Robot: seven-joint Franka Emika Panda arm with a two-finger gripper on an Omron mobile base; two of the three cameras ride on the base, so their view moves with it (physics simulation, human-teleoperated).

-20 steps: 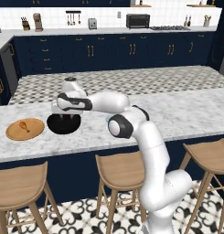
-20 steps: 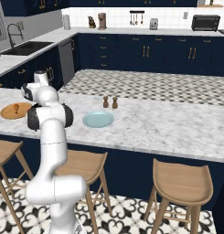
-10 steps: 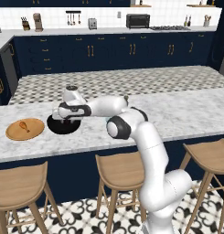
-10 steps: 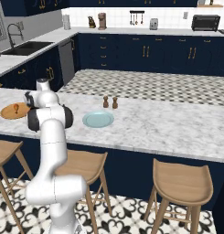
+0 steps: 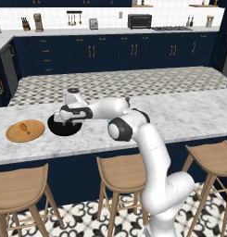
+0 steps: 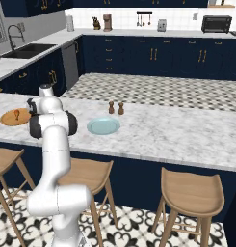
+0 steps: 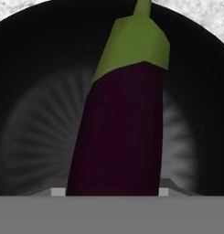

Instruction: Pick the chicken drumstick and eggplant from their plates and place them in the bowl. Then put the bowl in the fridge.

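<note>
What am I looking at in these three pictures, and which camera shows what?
This is a rendered kitchen with a white robot arm on a driving base. Two pictures come from cameras on the base, behind the arm to its left and right. The third comes from a camera on the arm's hand, looking along its fingers. The arm reaches over a marble counter to a black bowl. In the hand view an eggplant fills the middle with the bowl's inside behind it; whether the fingers grip it I cannot tell. Left of the bowl, a drumstick lies on a wooden plate. In the right base view a pale blue plate sits bare, with two small shakers behind it.
</note>
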